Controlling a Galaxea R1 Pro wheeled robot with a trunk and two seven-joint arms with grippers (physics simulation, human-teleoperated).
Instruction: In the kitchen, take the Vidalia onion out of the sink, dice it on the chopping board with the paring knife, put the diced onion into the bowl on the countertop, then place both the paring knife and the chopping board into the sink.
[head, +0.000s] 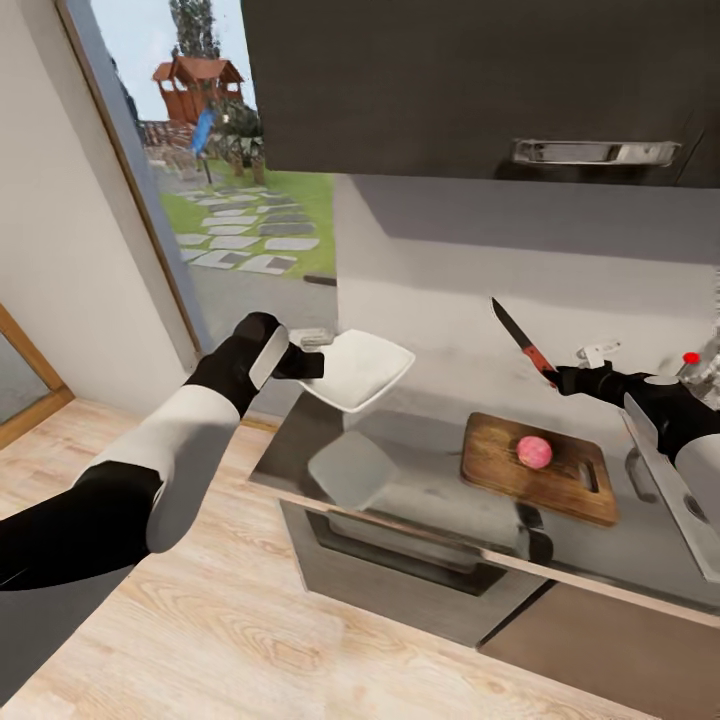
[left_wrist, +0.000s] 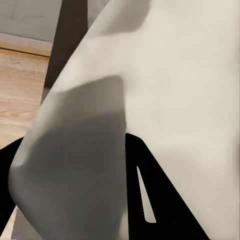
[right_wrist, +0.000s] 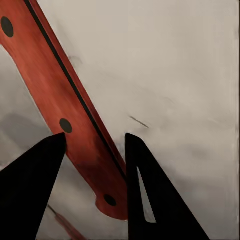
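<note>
While the shallow white glossy square bowl (head: 358, 368) hangs in the air above the left end of the smooth light-grey reflective countertop (head: 420, 490), the left gripper (head: 310, 364) is clamped on its left rim; the left wrist view has the bowl's (left_wrist: 165, 100) pale surface pressed close against a black finger (left_wrist: 150, 200).

Right gripper (head: 556, 377): clenched around the red handle of the slim paring knife (head: 522, 341), dark pointed blade raised up and leftward, well above the board. The right wrist view shows the riveted red handle (right_wrist: 70, 120) lying between the two black fingers (right_wrist: 30, 185).

Rectangular brown wooden chopping board (head: 538, 467) with rounded corners: flat on the countertop, right of the bowl's reflection.

Round pinkish Vidalia onion (head: 534, 452): resting whole on the board, near its middle.

Grey steel sink (head: 668, 480): at the right edge, partly behind the right arm, small red knob (head: 690, 358) above it.
</note>
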